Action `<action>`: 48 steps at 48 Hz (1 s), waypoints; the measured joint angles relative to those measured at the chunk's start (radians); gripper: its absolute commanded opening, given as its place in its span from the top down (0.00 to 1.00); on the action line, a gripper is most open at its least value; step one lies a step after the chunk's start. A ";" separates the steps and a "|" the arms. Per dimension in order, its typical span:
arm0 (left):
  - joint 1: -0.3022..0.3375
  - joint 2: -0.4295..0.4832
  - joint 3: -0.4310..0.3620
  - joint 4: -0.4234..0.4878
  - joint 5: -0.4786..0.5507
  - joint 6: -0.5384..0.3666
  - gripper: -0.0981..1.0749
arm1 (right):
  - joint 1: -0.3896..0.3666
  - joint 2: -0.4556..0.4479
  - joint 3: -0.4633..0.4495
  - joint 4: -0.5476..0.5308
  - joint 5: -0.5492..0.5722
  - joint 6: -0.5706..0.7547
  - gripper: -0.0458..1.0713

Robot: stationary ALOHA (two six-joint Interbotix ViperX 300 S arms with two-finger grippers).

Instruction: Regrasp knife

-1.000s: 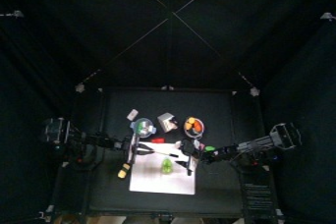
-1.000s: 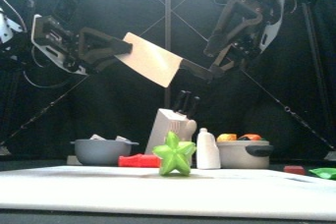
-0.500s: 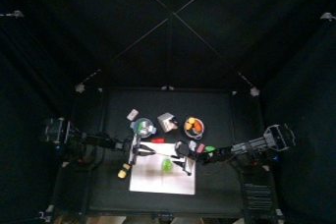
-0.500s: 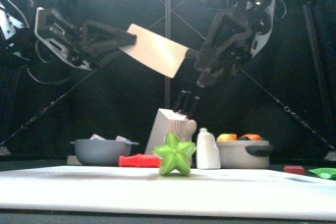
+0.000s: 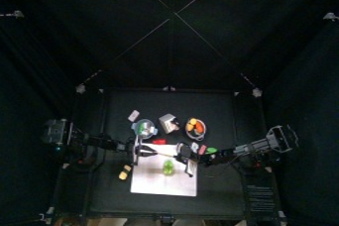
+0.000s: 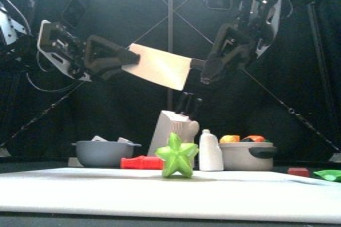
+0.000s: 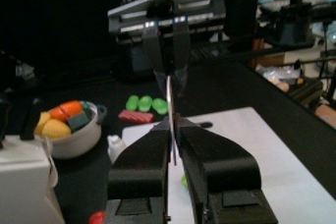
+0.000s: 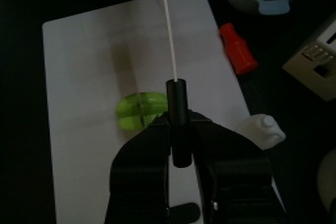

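High above the white cutting board [image 6: 160, 183], the left gripper [image 6: 123, 60] is still clamping the broad pale blade of the steel cleaver-style knife [image 6: 163, 67], holding it level in mid-air over the green star-shaped toy fruit [image 6: 177, 156]. Coming in from the right, the right gripper [image 6: 206, 68], wide open a second ago, is now closing its jaws around the knife's black handle [image 8: 176, 100]. That narrowing suggests the handover is nearly secured, with the left jaws yet to let go.
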 measured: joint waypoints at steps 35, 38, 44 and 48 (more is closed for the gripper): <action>-0.049 0.008 -0.034 -0.014 0.160 -0.002 0.48 | 0.003 0.000 0.000 0.026 0.000 -0.002 0.62; -0.057 0.011 -0.035 -0.031 0.160 -0.002 0.48 | 0.003 0.000 0.002 0.034 0.000 -0.002 0.62; -0.075 0.018 -0.044 -0.080 0.160 -0.002 0.48 | 0.003 0.000 0.009 0.051 0.002 0.000 0.62; -0.087 0.029 -0.048 -0.124 0.155 -0.002 0.48 | 0.006 0.000 0.012 0.057 0.003 -0.002 0.62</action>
